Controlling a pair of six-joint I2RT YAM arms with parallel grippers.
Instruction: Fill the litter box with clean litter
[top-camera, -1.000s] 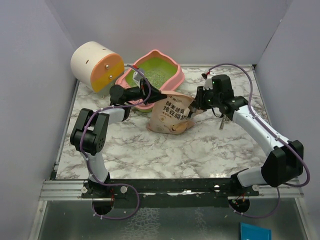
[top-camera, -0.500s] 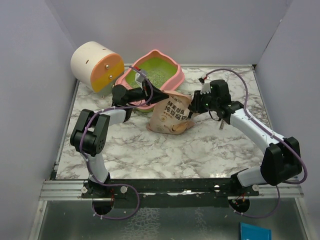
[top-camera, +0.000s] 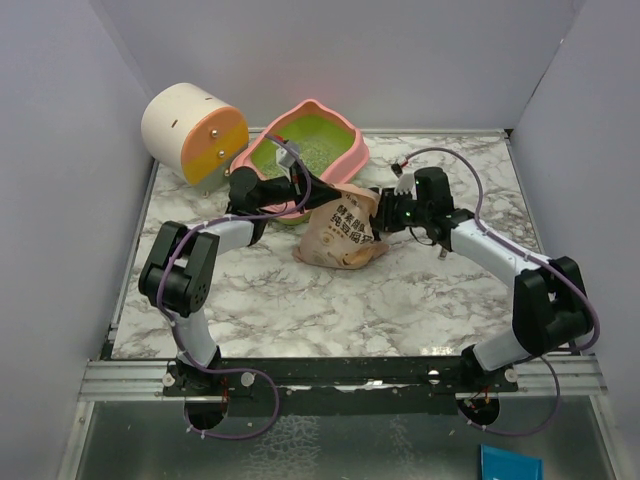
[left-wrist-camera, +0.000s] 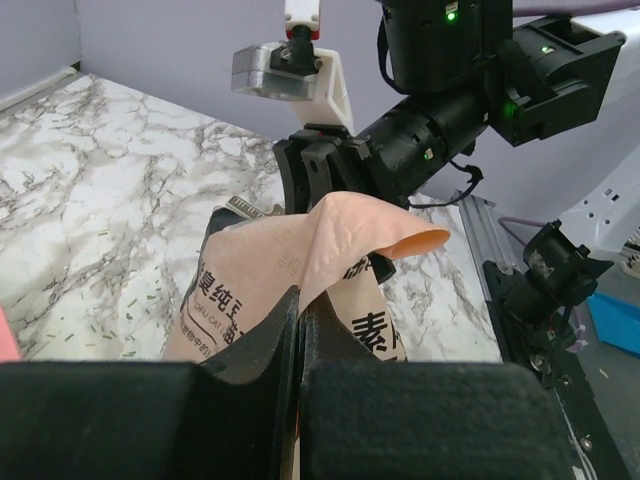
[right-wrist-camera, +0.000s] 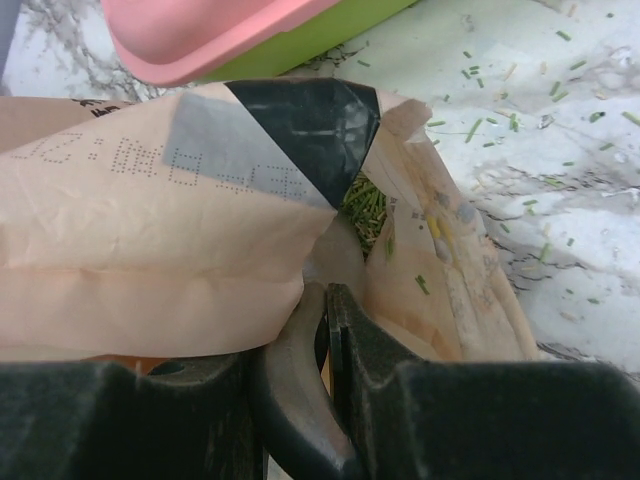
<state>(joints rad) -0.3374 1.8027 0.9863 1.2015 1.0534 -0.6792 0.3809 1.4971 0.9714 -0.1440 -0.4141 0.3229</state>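
The pink litter box (top-camera: 352, 152) with its lime-green inside stands at the back, and clean litter (top-camera: 312, 150) lies in it. Its pink rim (right-wrist-camera: 200, 35) shows in the right wrist view. In front of it lies a tan printed bag (top-camera: 338, 235), its top lifted between both arms. My left gripper (top-camera: 333, 191) (left-wrist-camera: 300, 302) is shut on the bag's upper left edge (left-wrist-camera: 330, 240). My right gripper (top-camera: 379, 213) (right-wrist-camera: 327, 296) is shut on the handle of a grey scoop. Green granules (right-wrist-camera: 365, 205) show inside the bag's mouth.
A cream-and-orange cylinder (top-camera: 193, 130) stands at the back left, close to the litter box. Loose green granules (right-wrist-camera: 560, 90) lie scattered on the marble table (top-camera: 400, 300). Grey walls close in the left, back and right sides.
My right arm has swung left and lower, pushing the bag's top edge toward the left gripper. The bag's top has crumpled inward. Both grips hold.
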